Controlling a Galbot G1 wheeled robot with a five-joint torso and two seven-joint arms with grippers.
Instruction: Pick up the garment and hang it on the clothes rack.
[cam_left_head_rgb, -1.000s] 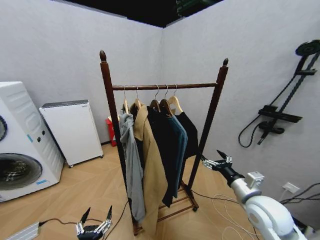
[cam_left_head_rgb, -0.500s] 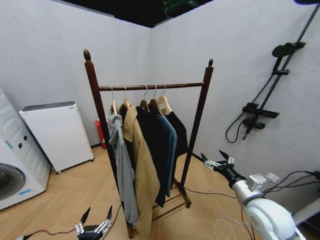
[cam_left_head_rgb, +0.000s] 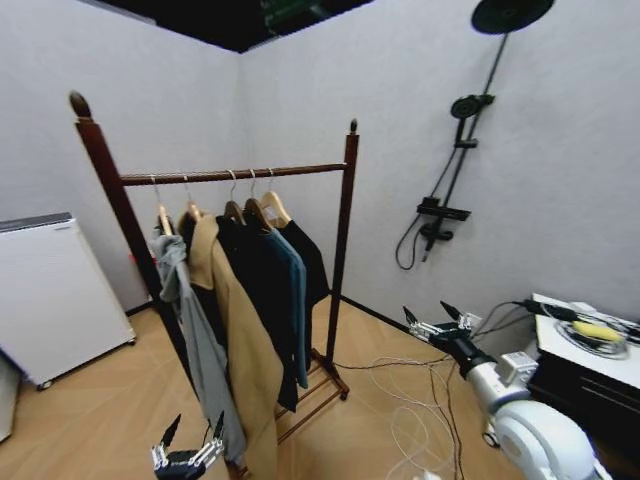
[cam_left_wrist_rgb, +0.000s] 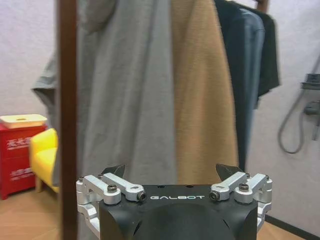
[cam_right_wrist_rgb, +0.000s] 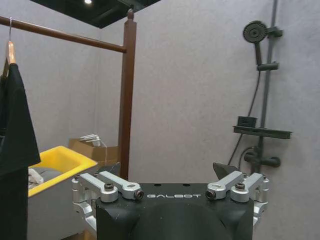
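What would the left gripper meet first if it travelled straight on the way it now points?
Judging by its wrist view, the open left gripper points at the grey sweatshirt hanging on the clothes rack, so it would probably touch that first, though depth is unclear.

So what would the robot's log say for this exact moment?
left end effector: open, low, empty | right end effector: open, empty | garment: hanging on clothes rack

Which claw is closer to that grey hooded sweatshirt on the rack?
Left. The left claw hangs low beside the grey hooded sweatshirt, near its hem. The right claw is held out past the clothes rack, on its far side.
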